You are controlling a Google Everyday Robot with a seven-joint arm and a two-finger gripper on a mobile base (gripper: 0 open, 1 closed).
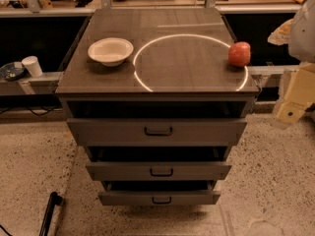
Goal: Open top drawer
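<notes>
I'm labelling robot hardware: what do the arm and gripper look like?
The arm is a rounded, pale grey-white shell at the right edge. Below it, the gripper, right of the cabinet, is blocky and cream-coloured, with a small dark round mark near its lower end.

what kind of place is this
Probably a lab or workshop: a grey metal drawer cabinet on a speckled floor, with cluttered benches behind. The gripper sits at the right edge, beside the cabinet.
</notes>
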